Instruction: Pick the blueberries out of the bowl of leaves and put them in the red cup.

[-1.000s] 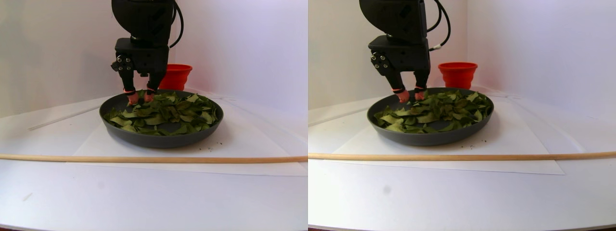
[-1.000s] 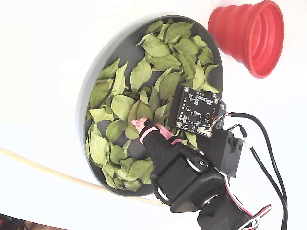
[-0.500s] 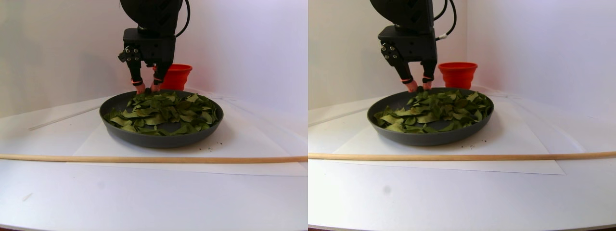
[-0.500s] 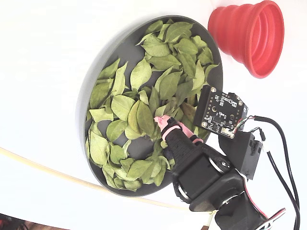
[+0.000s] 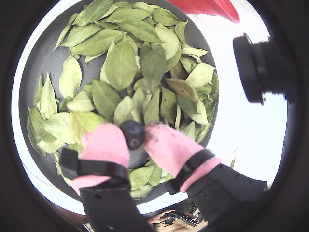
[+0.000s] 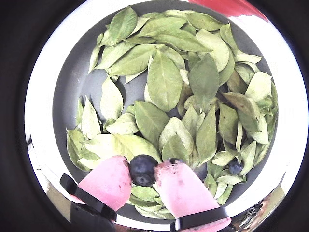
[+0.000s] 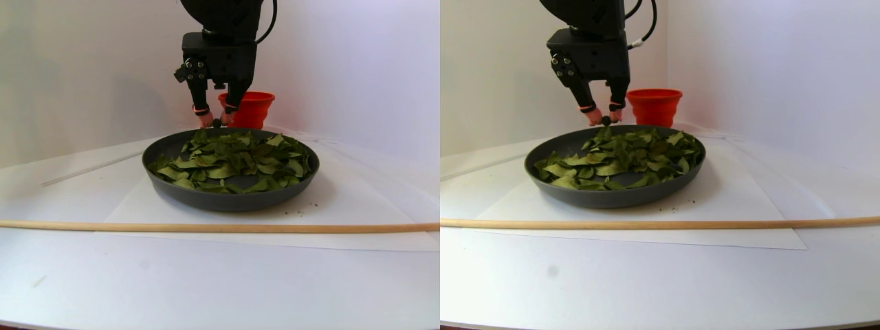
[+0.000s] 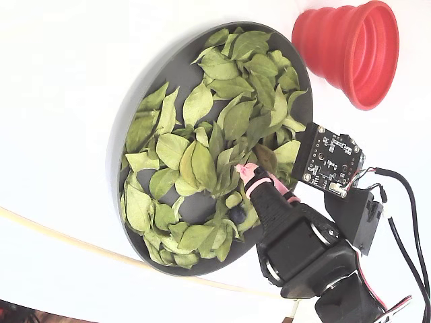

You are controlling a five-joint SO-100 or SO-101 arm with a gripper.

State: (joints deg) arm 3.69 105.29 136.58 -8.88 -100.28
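My gripper (image 5: 133, 137) is shut on one blueberry (image 5: 132, 134), pinched between its pink fingertips (image 6: 113, 179) low over the leaves (image 5: 120, 63). The held berry also shows in the other wrist view (image 6: 143, 169). The leaves fill the dark grey bowl (image 5: 87, 70). A second blueberry (image 6: 235, 167) lies loose among leaves to the right of the fingers. In the fixed view a berry (image 8: 238, 214) sits among leaves beside the gripper (image 8: 244, 172). In the stereo pair view the gripper (image 7: 214, 122) is at the bowl's far rim (image 7: 165, 148), just left of the red cup (image 7: 247, 108). The cup also shows in the fixed view (image 8: 350, 50).
A thin wooden rod (image 7: 206, 227) lies across the table in front of the bowl and shows in the fixed view (image 8: 54, 232). A white sheet (image 7: 330, 206) lies under the bowl. A camera board (image 8: 330, 161) on the arm overhangs the bowl's cup-side edge.
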